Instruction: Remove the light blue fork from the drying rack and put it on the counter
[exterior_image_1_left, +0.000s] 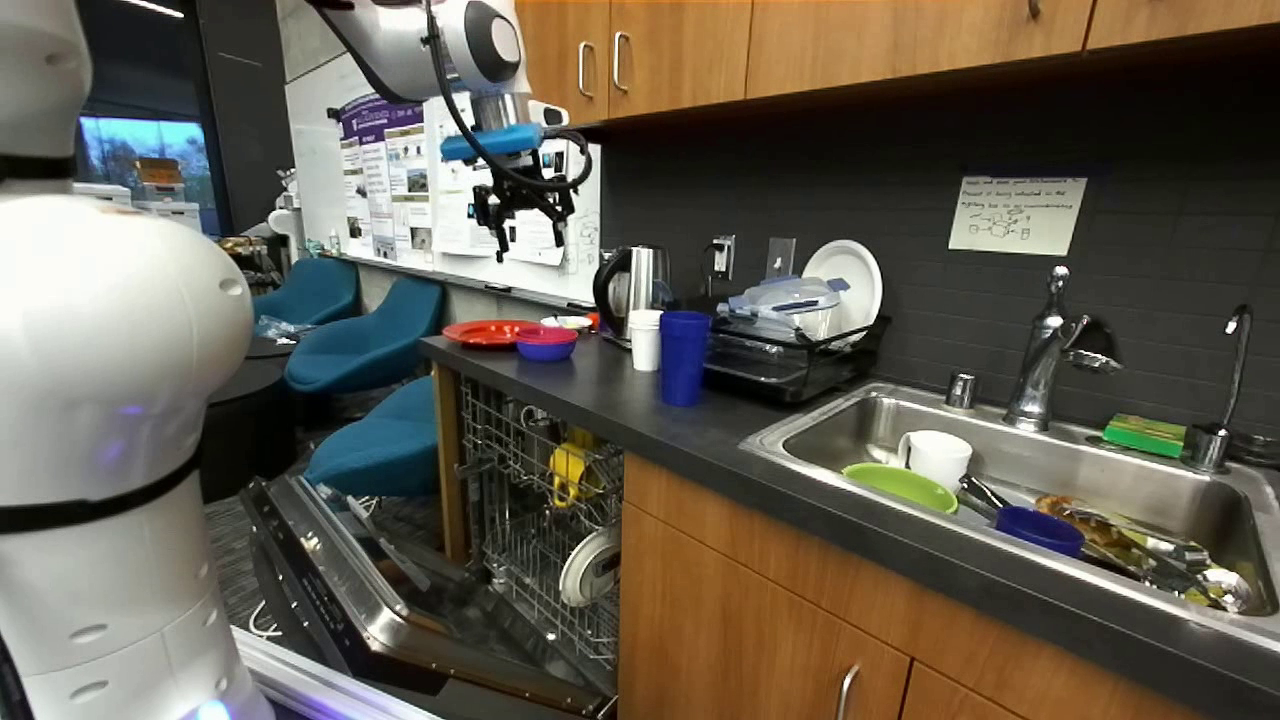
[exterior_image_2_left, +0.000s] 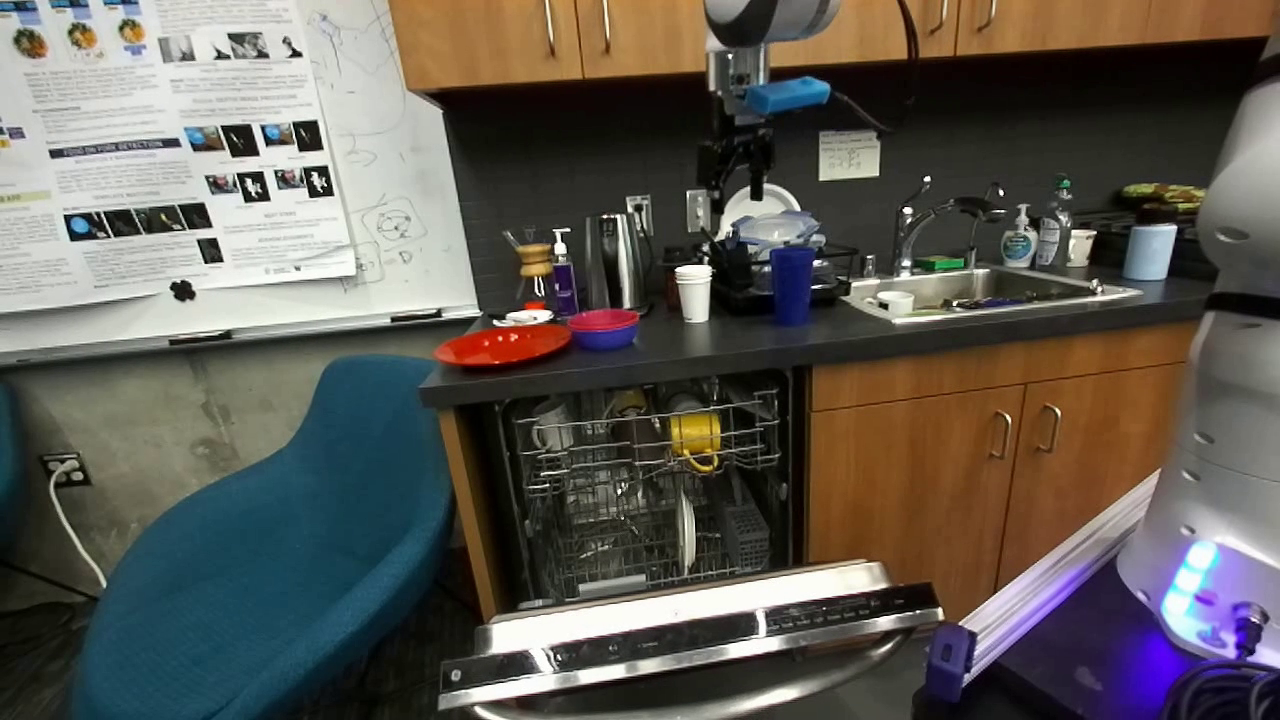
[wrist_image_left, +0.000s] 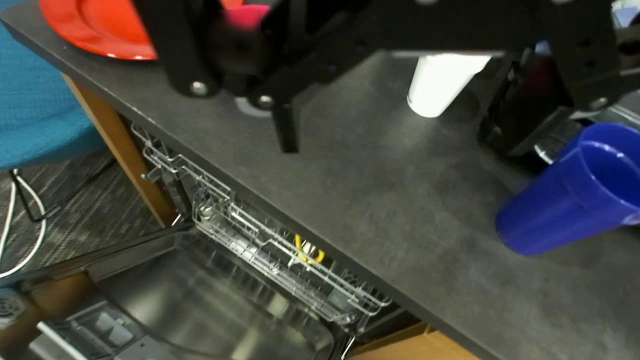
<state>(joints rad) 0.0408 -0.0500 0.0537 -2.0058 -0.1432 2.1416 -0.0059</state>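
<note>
Gripper (exterior_image_1_left: 530, 250) is hanging above counter (wrist_image_left: 360, 190), spread wide, holding nothing. Rack (exterior_image_1_left: 795, 378) is standing near the back edge.

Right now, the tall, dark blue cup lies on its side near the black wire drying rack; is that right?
No: the tall, dark blue cup stands upright, not on its side, near the black wire drying rack; both exterior views show it.

Noted: black wire drying rack (exterior_image_1_left: 815, 383), upright and loaded, standing near the back edge of a long, level, dark grey counter (exterior_image_1_left: 600, 385), well apart from its left front corner.
</note>
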